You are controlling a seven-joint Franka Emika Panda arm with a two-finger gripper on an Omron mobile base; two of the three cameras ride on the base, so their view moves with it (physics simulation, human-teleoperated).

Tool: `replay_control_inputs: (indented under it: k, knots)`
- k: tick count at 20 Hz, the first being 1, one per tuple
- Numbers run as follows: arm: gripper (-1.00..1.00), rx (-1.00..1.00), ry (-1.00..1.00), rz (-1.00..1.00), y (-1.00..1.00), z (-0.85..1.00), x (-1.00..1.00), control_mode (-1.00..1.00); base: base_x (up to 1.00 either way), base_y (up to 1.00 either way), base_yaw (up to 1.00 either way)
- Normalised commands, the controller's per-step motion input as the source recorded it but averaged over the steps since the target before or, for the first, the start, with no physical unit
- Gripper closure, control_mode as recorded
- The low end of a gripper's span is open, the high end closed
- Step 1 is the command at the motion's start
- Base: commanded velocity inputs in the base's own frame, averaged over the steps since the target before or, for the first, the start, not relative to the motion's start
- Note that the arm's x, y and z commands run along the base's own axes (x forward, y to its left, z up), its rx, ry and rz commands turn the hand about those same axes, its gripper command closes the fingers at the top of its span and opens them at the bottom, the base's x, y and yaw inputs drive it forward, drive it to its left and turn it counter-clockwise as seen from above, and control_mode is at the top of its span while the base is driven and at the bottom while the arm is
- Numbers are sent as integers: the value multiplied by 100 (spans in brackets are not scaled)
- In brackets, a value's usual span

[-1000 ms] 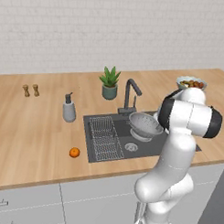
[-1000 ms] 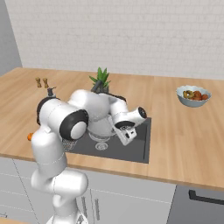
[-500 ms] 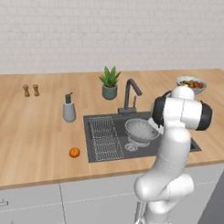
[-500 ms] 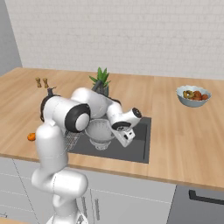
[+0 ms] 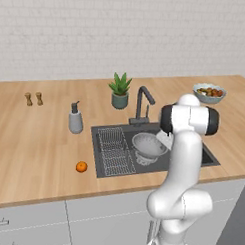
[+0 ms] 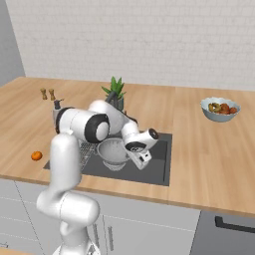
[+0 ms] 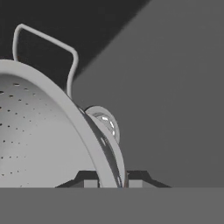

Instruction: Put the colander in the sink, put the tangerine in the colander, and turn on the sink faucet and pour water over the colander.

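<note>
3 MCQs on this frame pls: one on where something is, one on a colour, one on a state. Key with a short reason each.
1. Where is the tangerine?
A. in the colander
B. on the counter left of the sink
C. in the fruit bowl

2. What colour is the fruit bowl?
A. pale blue
B. red
C. black

3. What are the jaws doing?
A. open above the faucet
B. shut on the soap bottle
C. shut on the colander's rim

Key: 1 B, it lies on the wood left of the sink. 2 A, its wall is pale blue. 3 C, the hand view shows the gripper astride the rim of the colander.
</note>
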Motion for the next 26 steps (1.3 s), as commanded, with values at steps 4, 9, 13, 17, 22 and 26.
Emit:
replay_control_inputs:
  k: [4, 9, 13, 17, 22, 26]
  knots:
    - [100, 0, 4, 0, 16, -36, 25, -100, 0, 0, 0]
    - [100, -2, 1, 0, 1, -32, 22, -100, 0, 0, 0]
    - [100, -3, 1, 0, 0, -31, 23, -100, 0, 0, 0]
    - [100, -3, 1, 0, 1, -33, 22, -100, 0, 0, 0]
    - [100, -2, 0, 0, 20, -11, 0, -100, 0, 0, 0]
    - [100, -1, -2, 0, 40, -4, -14, -100, 0, 0, 0]
